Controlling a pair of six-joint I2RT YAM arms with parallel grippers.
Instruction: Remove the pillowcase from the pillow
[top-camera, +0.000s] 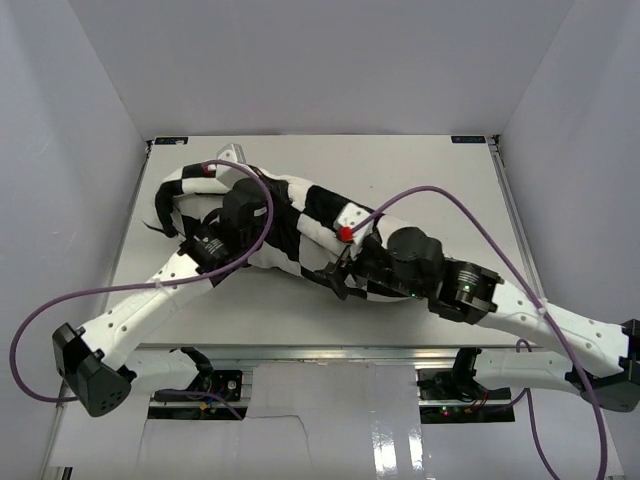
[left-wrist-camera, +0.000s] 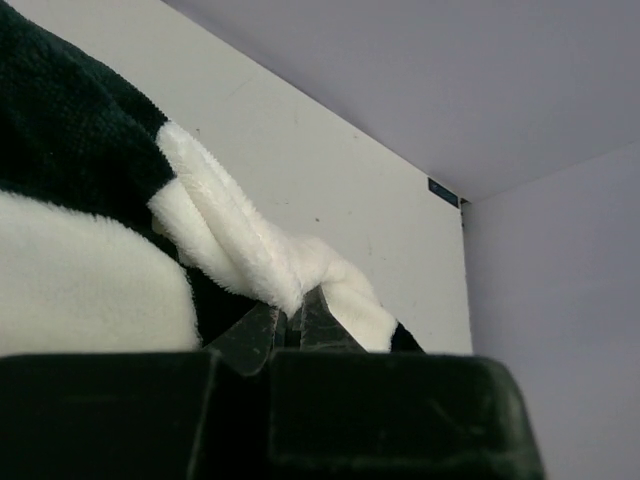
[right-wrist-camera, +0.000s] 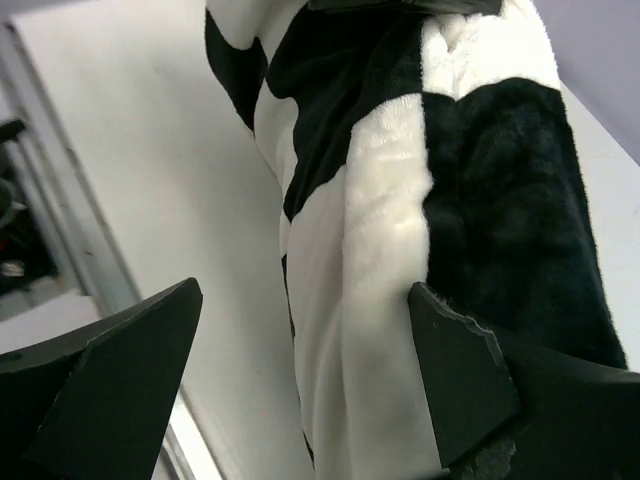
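The black-and-white checkered pillowcase (top-camera: 300, 225) hangs from my left gripper over the table (top-camera: 430, 180). The plain white pillow does not show; whether it is inside the cover cannot be told. My left gripper (top-camera: 250, 195) holds the cover up, well above the table. In the left wrist view it (left-wrist-camera: 288, 325) is shut on a raised fold of the pillowcase (left-wrist-camera: 240, 250). My right gripper (top-camera: 337, 278) is at the cover's near edge. In the right wrist view it (right-wrist-camera: 300, 300) is open around the pillowcase (right-wrist-camera: 380, 250), with its right finger (right-wrist-camera: 460, 380) touching the fabric.
Purple cables (top-camera: 250, 240) loop over both arms and over the cover. Grey walls (top-camera: 70, 120) close in the table on three sides. The table's front rail (right-wrist-camera: 60, 250) is well away from my right gripper. Bare tabletop (left-wrist-camera: 300, 150) lies beyond the cover.
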